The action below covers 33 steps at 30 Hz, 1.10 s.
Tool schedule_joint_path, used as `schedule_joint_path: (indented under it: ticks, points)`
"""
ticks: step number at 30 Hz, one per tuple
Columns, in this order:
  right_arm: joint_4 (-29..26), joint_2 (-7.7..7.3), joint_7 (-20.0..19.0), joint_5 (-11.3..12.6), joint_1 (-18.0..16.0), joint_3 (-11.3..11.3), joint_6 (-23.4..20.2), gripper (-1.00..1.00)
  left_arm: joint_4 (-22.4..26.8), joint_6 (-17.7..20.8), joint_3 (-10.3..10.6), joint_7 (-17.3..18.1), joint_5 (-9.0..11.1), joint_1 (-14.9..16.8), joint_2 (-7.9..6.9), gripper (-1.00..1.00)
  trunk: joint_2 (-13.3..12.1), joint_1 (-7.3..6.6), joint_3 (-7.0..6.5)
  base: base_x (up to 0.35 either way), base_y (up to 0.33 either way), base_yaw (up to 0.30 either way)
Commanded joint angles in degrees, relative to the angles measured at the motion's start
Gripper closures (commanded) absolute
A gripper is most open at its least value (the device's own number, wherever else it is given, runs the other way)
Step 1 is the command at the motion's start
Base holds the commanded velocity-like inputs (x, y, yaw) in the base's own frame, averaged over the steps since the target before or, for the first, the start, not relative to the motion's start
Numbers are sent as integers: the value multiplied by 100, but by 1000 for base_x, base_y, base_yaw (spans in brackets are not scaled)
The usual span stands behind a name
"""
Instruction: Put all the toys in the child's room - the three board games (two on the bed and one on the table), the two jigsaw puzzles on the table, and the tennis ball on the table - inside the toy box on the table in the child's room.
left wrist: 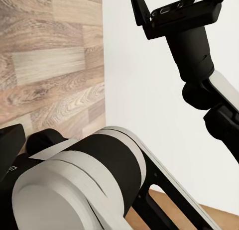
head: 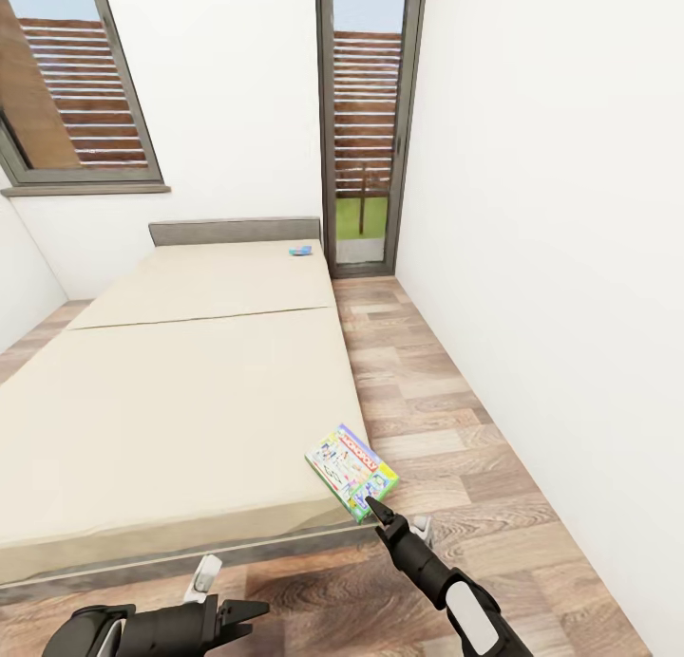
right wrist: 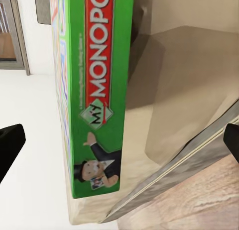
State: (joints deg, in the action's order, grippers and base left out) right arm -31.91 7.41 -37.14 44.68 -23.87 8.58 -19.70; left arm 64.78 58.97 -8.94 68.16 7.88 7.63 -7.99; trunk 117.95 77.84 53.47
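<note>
The green-topped board game [head: 351,470] lies tilted over the near right corner of the bed [head: 180,391], partly overhanging it. My right gripper [head: 385,513] is just in front of it, open. In the right wrist view the green box [right wrist: 94,90] stands between the spread fingertips [right wrist: 10,145] without touching them. A light blue board game [head: 300,251] lies at the bed's far end by the grey headboard [head: 234,231]. My left gripper [head: 249,617] hangs low before the bed's foot, open and holding nothing. The toy box, table, puzzles and tennis ball are out of view.
A strip of wood-plank floor [head: 437,420] runs between the bed and the white right wall [head: 560,287]. A tall grey-framed window [head: 366,135] stands at the strip's far end. The left wrist view takes in my right arm [left wrist: 191,51] against the wall.
</note>
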Motion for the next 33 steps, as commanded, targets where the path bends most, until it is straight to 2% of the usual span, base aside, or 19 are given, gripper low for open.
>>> schedule_joint_path:
  ticks: [1, 10, 29, 30, 33]
  points:
    - [1, 6, -12, 32, -3, 30, -51, -100, 0, 30, -2, 14, 4, 2, -1, -100, 2, -1, 5, 89, 56, 0]
    - [1, 11, -12, 32, -3, 30, -51, -100, 0, 28, -2, 13, 3, 2, 6, -100, 2, -1, 5, 107, 68, 0]
    - [1, 15, -12, 32, -3, 25, -44, -100, 0, 27, -2, 5, 3, 2, 8, -100, 2, -1, 5, 6, 4, 0]
    - [1, 15, -12, 32, -3, 23, -44, 100, 0, 27, -2, 5, 3, 2, 8, -100, 2, -1, 5, 0, 0, 0]
    - [1, 15, -12, 32, -3, 22, -43, 100, 0, 27, -2, 4, 3, 2, 8, -100, 2, -1, 5, 0, 0, 0]
